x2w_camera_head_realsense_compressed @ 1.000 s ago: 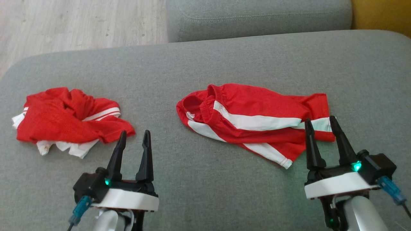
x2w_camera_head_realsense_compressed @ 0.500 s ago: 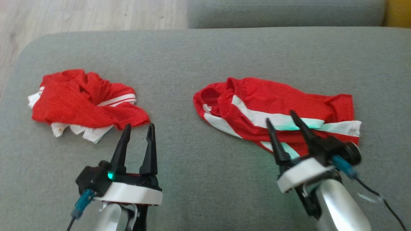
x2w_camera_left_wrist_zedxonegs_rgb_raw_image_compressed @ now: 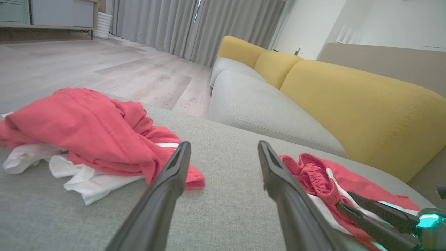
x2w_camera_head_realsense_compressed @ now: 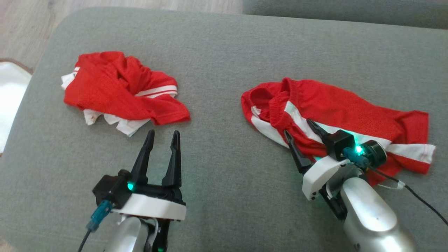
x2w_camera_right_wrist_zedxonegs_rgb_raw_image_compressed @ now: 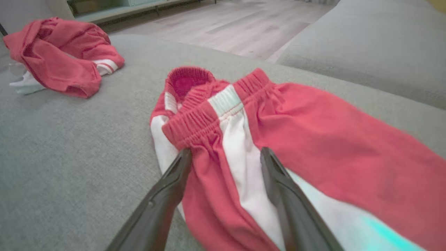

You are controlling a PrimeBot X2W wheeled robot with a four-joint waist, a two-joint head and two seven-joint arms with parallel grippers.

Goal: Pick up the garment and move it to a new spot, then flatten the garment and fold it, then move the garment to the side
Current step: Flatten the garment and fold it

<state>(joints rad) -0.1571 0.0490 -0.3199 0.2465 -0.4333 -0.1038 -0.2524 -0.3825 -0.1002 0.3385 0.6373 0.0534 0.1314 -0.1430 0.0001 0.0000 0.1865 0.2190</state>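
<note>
I am bringing my open right gripper [x2w_camera_head_realsense_compressed: 298,127] in over the shorts [x2w_camera_head_realsense_compressed: 350,108], centre right of frame, toward their waistband [x2w_camera_head_realsense_compressed: 276,108] to grab; left gripper [x2w_camera_head_realsense_compressed: 163,134] is idling open, lower left.

**Domestic living room.** Head view: a grey sofa seat [x2w_camera_head_realsense_compressed: 224,45] spans the frame, with wood-plank floor [x2w_camera_head_realsense_compressed: 31,21] at 11 o'clock and the edge of a pale mat [x2w_camera_head_realsense_compressed: 10,91] at 9 o'clock. A red garment [x2w_camera_head_realsense_compressed: 350,108] lies loose on the seat at 3 o'clock. Left wrist view: yellow back cushions [x2w_camera_left_wrist_zedxonegs_rgb_raw_image_compressed: 348,104] at 3 o'clock, full-length grey curtains [x2w_camera_left_wrist_zedxonegs_rgb_raw_image_compressed: 195,28] at 12 o'clock and a low cabinet [x2w_camera_left_wrist_zedxonegs_rgb_raw_image_compressed: 48,14] at 11 o'clock.
</note>
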